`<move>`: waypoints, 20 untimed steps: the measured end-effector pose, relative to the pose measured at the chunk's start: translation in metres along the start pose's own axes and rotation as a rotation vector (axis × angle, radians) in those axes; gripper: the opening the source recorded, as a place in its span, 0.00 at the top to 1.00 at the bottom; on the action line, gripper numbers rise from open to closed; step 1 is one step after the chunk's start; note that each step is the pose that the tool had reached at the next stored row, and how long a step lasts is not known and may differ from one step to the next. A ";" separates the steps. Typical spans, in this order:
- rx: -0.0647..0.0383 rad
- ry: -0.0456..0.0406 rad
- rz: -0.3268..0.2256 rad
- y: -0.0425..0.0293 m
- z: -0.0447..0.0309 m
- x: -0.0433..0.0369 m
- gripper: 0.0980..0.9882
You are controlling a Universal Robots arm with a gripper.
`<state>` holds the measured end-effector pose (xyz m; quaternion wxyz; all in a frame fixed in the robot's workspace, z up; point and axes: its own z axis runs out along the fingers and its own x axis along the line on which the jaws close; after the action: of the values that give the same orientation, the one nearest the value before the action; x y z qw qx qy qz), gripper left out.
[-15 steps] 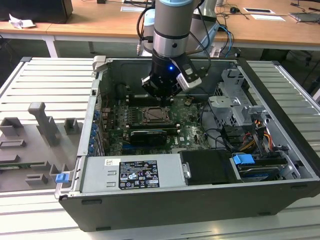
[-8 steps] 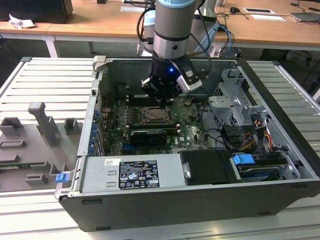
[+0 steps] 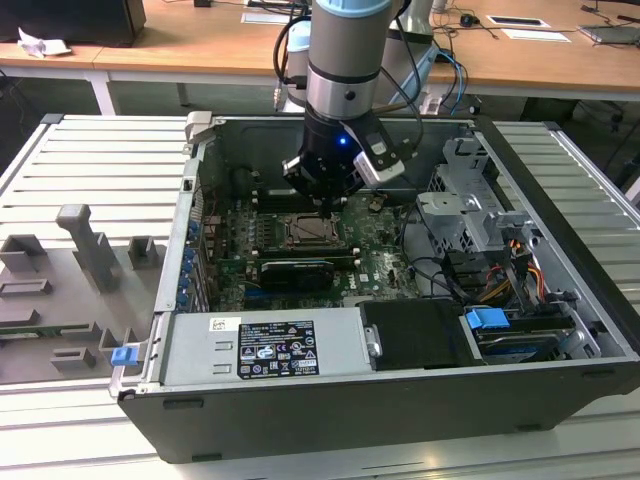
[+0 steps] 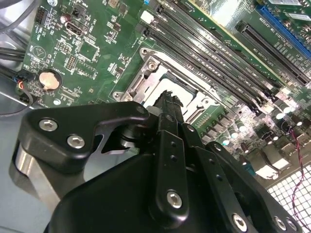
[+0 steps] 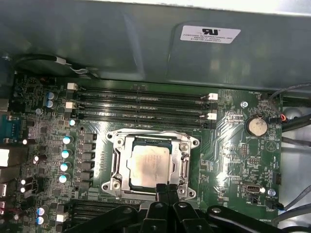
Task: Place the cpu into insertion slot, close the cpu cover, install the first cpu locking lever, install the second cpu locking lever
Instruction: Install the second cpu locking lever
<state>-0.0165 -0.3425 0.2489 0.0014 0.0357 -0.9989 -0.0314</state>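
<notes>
My gripper (image 5: 164, 188), fingers pressed together, hangs at the edge of the slot (image 5: 116, 167), where the cpu (image 5: 149, 162) lies under the closed cover (image 5: 185, 167).

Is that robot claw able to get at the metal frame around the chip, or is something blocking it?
Probably yes. The gripper sits at the edge of the cpu cover, which lies around the cpu. The memory slots lie on both sides, apart, and nothing stands between.
</notes>
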 end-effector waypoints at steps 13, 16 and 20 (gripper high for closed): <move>0.000 0.0000 0.000 -0.0025 -0.0001 0.0001 0.99; 0.000 0.0000 0.000 -0.0030 -0.0002 0.0002 0.99; 0.000 0.0000 0.000 -0.0038 -0.0002 0.0002 0.99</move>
<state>-0.0164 -0.3462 0.2488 0.0014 0.0357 -0.9989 -0.0314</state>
